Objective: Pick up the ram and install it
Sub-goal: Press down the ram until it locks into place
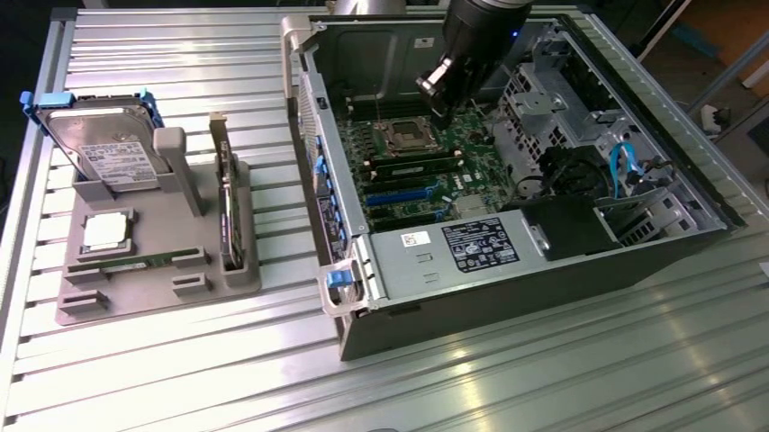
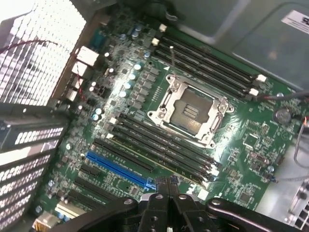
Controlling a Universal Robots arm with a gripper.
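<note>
Overall scene: we see a ribbed metal tabletop [image 1: 541, 360] carrying an open computer case [image 1: 505, 306] and, on the exterior view's left, a grey tray [image 1: 144, 301].
Case: it lies on its side with the motherboard [image 1: 415, 193] exposed.
Arm: it reaches down into the case over the board.
Tray contents: a hard drive [image 1: 103, 144] stands upright at the back, an expansion card [image 1: 225, 207] stands on edge along one side, and a square silver processor chip [image 1: 106, 229] lies flat.
Hand: we find the hand [image 2: 166, 191] clenched with its fingertips together, empty, and just above the slots beside the empty processor socket [image 2: 190, 111].
Ram: we make out the ram [image 2: 154, 157] as a thin green edge standing in one of those slots, directly under the hand.
Contact: the fingertips do not touch it.
</note>
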